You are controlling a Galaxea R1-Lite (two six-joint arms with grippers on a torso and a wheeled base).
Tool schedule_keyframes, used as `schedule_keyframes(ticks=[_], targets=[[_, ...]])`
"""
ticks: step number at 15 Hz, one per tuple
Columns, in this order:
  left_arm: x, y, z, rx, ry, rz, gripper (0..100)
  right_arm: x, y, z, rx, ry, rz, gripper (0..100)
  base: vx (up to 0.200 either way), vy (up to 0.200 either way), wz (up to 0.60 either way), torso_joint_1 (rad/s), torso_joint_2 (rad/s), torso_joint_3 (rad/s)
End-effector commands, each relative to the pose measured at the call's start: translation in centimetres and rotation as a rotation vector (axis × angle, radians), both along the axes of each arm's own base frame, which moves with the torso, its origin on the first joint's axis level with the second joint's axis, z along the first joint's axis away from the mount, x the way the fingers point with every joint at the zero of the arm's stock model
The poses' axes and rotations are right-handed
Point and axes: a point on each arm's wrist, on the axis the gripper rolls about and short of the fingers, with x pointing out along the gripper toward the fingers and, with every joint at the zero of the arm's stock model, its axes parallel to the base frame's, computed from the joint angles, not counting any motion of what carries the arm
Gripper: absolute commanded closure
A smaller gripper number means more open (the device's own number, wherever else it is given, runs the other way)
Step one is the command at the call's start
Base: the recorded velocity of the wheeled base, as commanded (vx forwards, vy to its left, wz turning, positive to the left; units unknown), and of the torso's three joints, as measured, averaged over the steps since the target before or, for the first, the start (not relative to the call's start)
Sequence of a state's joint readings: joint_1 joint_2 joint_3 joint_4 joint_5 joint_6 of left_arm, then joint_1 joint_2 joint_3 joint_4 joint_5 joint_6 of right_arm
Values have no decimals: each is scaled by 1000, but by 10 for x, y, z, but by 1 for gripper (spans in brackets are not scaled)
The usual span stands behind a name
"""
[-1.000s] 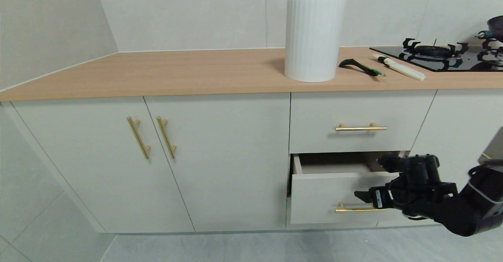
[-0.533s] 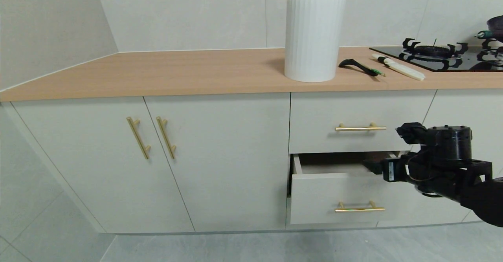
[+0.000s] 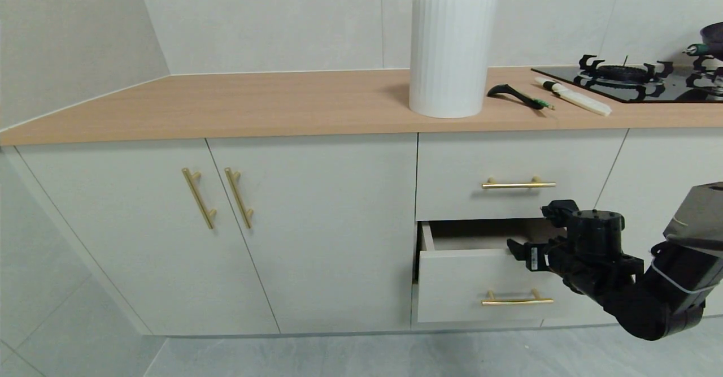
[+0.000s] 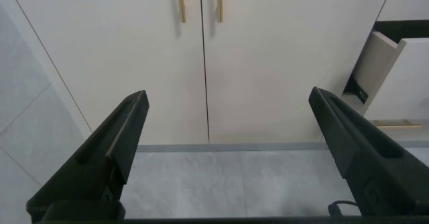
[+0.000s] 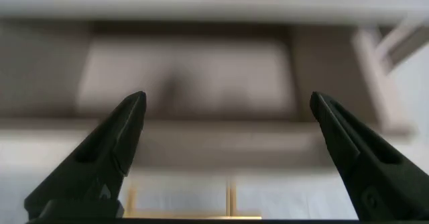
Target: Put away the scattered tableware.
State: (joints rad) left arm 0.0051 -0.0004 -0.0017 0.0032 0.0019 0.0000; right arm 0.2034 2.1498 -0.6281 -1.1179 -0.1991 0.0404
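Kitchen, pale tiled wall, grey tiled floor; wooden worktop [image 3: 254,105] over a run of pale cabinets. I logged the following.

1. Black-handled utensil [image 3: 517,96], green at one end: flat on the worktop, just beside the white ribbed canister.
2. Cream utensil [image 3: 573,96]: flat on the worktop, near item 1 and apart from it, one end at the hob's edge.
3. White ribbed canister [image 3: 452,55]: upright, tall, on the left side of both utensils.
4. Gas hob [image 3: 627,77]: black, at the worktop's right end, with a dark pan [image 3: 713,29] at the picture's edge.
5. Upper drawer [image 3: 508,159]: shut, brass handle [image 3: 518,184].
6. Lower drawer [image 3: 480,278]: pulled partly out directly under the upper one; its inside was too blurred for me to list contents.
7. Double cupboard doors [image 3: 226,224]: shut, to the left of the drawers.
8. Right gripper [image 3: 536,229]: level with the lower drawer's opening, in front of its right half, fingers spread wide, holding nothing; well below the utensils, with the upper drawer front and the worktop's edge between.
9. Left gripper [image 4: 228,95]: low, facing the cupboard doors and floor, fingers spread wide, holding nothing.
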Motion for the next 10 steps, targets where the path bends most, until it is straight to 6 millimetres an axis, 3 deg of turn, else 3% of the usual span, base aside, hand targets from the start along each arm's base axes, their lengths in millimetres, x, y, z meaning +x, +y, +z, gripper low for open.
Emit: schedule_keyframes(ticks=[1,5,10], targets=[[0,0,0,0,0,1,0,-3,0,-11,-13,62,7,0,0,0,0,0,0,0],[0,0,0,0,0,-1,0,-10,4,0,-11,74,29,0,0,0,0,0,0,0],[0,0,0,0,0,-1,0,-46,-2,48,-3,220,100,0,0,0,0,0,0,0]])
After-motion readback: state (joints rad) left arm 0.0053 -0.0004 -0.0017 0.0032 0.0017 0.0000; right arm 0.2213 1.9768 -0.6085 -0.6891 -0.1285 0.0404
